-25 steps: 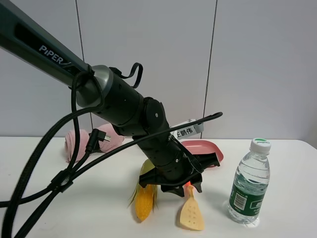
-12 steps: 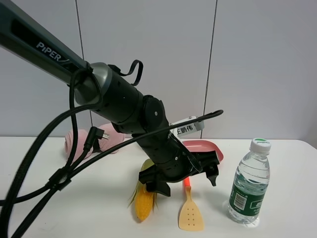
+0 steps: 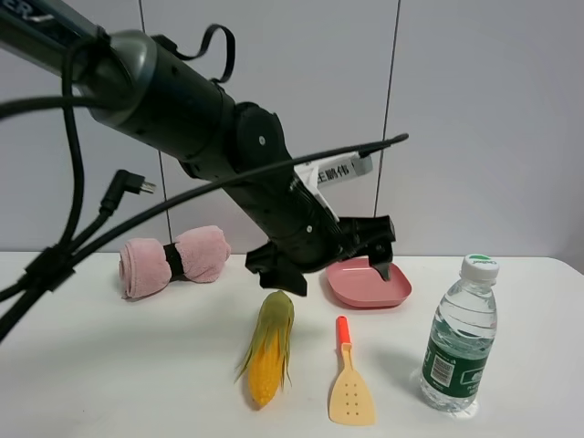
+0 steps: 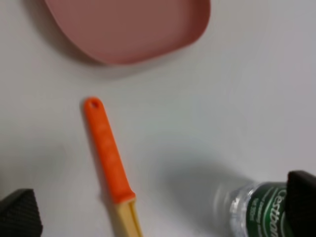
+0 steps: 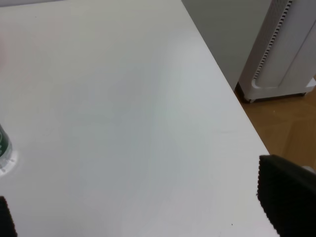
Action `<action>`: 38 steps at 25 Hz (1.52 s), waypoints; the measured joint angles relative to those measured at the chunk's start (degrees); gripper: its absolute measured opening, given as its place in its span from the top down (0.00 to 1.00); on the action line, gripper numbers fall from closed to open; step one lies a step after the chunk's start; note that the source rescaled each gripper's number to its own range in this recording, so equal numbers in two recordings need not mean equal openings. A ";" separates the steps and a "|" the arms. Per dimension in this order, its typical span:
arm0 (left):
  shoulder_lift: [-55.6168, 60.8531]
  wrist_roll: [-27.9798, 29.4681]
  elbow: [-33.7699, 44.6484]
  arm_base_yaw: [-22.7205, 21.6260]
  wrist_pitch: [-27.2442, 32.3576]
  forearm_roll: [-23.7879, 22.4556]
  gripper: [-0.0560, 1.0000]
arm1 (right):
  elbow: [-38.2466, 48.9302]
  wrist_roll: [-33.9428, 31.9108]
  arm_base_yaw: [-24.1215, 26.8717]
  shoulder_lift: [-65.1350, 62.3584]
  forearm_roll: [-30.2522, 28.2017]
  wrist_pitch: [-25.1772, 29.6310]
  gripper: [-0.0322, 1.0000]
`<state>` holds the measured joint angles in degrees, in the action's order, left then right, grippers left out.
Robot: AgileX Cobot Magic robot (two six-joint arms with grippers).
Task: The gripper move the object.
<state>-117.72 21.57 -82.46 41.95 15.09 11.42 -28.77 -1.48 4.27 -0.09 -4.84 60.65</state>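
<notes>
The pale-yellow spatula (image 3: 351,394) with an orange handle lies flat on the white table (image 3: 109,365), between the corn cob and the bottle. In the left wrist view its handle (image 4: 106,150) shows below the gripper. My left gripper (image 3: 328,265) is open and empty, raised well above the spatula, in front of the pink plate. Its fingertips (image 4: 17,212) show wide apart in the left wrist view. My right gripper (image 5: 148,207) is open and empty over bare table near the right edge, and is hidden from the exterior view.
A yellow corn cob (image 3: 269,351) with green husk lies left of the spatula. A pink plate (image 3: 370,285) sits behind it; a water bottle (image 3: 461,333) stands right. A pink rolled towel (image 3: 173,257) lies at back left. A white appliance (image 5: 291,49) stands beyond the table edge.
My left gripper has let go of the spatula and risen up and back from it. The spatula now lies straight on the table. Black cables swung left.
</notes>
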 joint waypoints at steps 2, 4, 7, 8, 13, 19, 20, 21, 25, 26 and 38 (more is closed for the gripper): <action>2.21 -1.22 0.00 -1.43 0.30 -4.34 0.00 | 0.00 0.00 0.00 0.00 0.00 0.00 0.00; 4.99 -3.15 0.00 -3.35 1.34 -9.03 0.00 | 0.00 0.00 0.00 0.00 0.00 0.00 0.00; 9.01 -5.63 0.00 -6.89 3.56 -15.81 0.00 | 0.00 0.00 0.00 0.00 0.00 0.00 0.00; 10.38 -6.15 0.00 -8.22 4.31 -17.56 0.00 | 0.00 0.00 0.00 0.00 0.00 0.00 0.00; 15.86 -8.63 0.00 -17.39 8.35 -20.83 0.00 | 0.00 0.00 0.00 0.00 0.00 0.00 0.00; 23.97 -10.13 3.48 -29.73 10.74 -23.11 0.00 | 0.00 0.00 0.00 0.00 0.00 0.00 0.00; 25.61 -10.13 5.32 -32.02 10.86 -23.75 0.00 | 0.00 0.00 0.00 0.00 0.00 0.00 0.00; 27.75 -10.17 7.15 -34.26 11.02 -24.20 0.00 | 0.00 0.00 0.00 0.00 0.00 0.00 0.00; 39.66 -10.17 17.53 -40.91 11.25 -24.47 0.00 | 0.00 0.00 0.00 0.00 0.00 0.00 0.00; 43.63 -10.17 20.39 -42.04 11.42 -24.47 0.00 | 0.00 0.00 0.00 0.00 0.00 0.00 0.00; 99.01 -4.97 44.20 -48.98 28.22 -21.02 0.00 | 0.00 0.00 0.00 0.00 0.05 0.00 0.00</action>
<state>-18.71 16.60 -38.26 -7.03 43.31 -9.61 -28.77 -1.48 4.27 -0.09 -4.79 60.65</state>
